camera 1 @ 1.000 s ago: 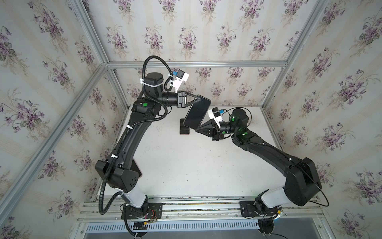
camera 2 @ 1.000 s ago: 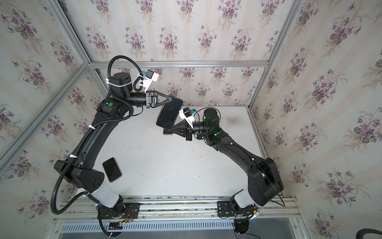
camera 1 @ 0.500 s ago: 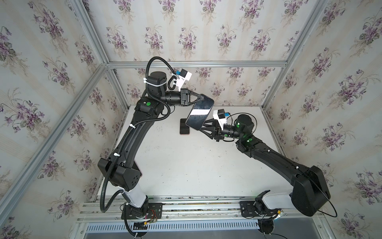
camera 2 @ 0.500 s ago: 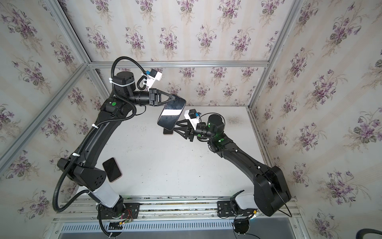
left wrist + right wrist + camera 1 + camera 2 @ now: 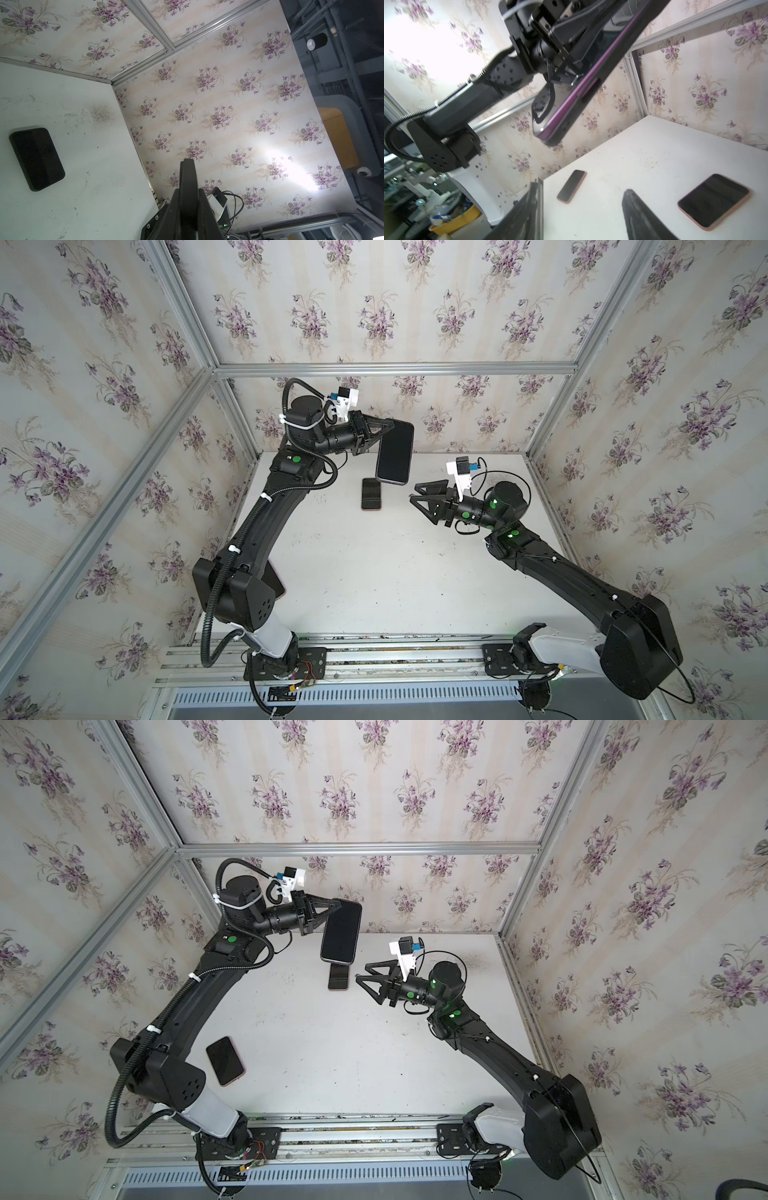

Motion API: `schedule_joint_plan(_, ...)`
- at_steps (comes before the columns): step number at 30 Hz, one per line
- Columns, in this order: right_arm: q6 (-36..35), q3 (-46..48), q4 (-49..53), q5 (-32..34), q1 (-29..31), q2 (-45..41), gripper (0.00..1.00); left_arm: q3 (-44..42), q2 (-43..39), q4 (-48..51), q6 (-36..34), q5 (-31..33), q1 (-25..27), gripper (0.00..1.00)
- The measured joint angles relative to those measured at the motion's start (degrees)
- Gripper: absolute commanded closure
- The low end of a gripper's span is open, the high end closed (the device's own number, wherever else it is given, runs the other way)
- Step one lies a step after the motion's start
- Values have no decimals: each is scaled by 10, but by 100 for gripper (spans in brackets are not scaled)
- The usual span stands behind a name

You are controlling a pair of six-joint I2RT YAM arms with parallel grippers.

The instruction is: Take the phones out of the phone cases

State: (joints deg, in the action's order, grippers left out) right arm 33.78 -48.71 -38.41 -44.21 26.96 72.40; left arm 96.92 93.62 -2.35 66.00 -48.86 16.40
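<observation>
My left gripper (image 5: 388, 427) (image 5: 336, 905) is shut on the upper end of the phone case (image 5: 395, 452) (image 5: 341, 932), a dark slab held in the air above the back of the table, long side hanging down. In the right wrist view the purple phone (image 5: 571, 99) shows as a band along the edge of the dark case (image 5: 593, 87). In the left wrist view the case (image 5: 187, 178) appears edge-on between the left fingers (image 5: 204, 207). My right gripper (image 5: 414, 493) (image 5: 362, 973) (image 5: 581, 191) is open and empty, a short way right of and below the case.
A dark phone with a pinkish rim (image 5: 371, 494) (image 5: 338, 977) (image 5: 713, 201) (image 5: 37, 159) lies on the white table (image 5: 395, 572) under the held case. Another such phone (image 5: 225, 1060) (image 5: 571, 186) lies by the left arm's base. Floral walls close in three sides.
My right gripper has opened, let go of the case's lower end and drawn back to the right. The left arm has swung the case from slanted to nearly upright.
</observation>
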Motion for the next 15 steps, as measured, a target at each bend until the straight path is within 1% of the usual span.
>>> schedule_joint_plan(3,49,-13,-47,1,14,20,30,-31,0,-56,41,15,2,100)
schedule_joint_plan(5,63,-31,-65,0,24,34,30,-40,0,-79,58,16,5,100)
schedule_joint_plan(10,87,-41,-92,2,29,63,31,-49,-6,-123,79,19,11,100)
schedule_joint_plan(15,89,-47,-95,10,29,74,32,-61,-11,-146,89,20,12,100)
